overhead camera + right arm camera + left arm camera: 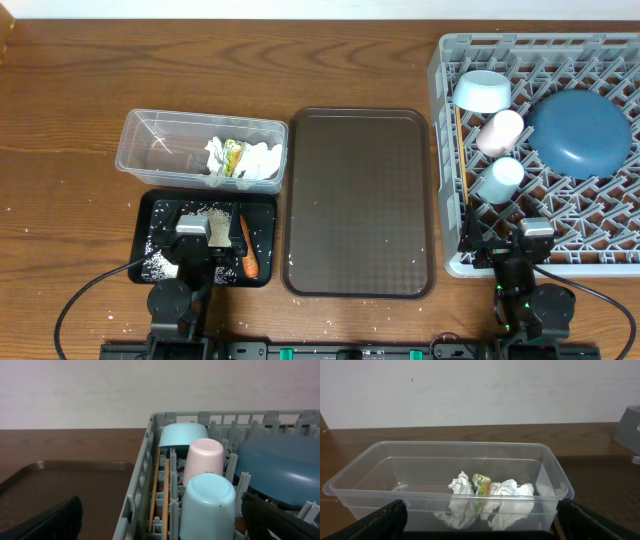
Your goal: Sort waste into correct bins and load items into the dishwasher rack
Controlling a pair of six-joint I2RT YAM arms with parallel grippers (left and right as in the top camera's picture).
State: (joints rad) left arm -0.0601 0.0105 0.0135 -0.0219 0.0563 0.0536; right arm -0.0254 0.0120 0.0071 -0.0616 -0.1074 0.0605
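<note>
Items counted.
We find one plate point(580, 133), one bowl point(481, 91), one pink cup point(500, 132), one light blue cup point(500, 180) in right rack point(440, 62); two tissues point(262, 158), one wrapper point(233, 155) in left tub point(150, 140); left gripper point(192, 250), right gripper point(503, 240) wide, empty.

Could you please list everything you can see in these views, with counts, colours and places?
Table: one, brown wood, under everything.
Clear tub: one, transparent, far left.
Tissues: at least two, white, in the clear tub.
Wrapper: one, green-yellow, among the tissues.
Black tray: one, black, near left.
Rice grains: many, white, mostly in the black tray.
Carrot: one, orange, in the black tray.
Serving tray: one, brown, centre.
Rack: one, grey, right.
Bowl: one, white and pale blue, in the rack.
Pink cup: one, pink, in the rack.
Light blue cup: one, light blue, in the rack.
Plate: one, blue, in the rack.
Chopsticks: two, wooden, along the rack's left side.
Left gripper: one, black, open, facing the clear tub.
Right gripper: one, black, open, at the rack's near edge.
</note>
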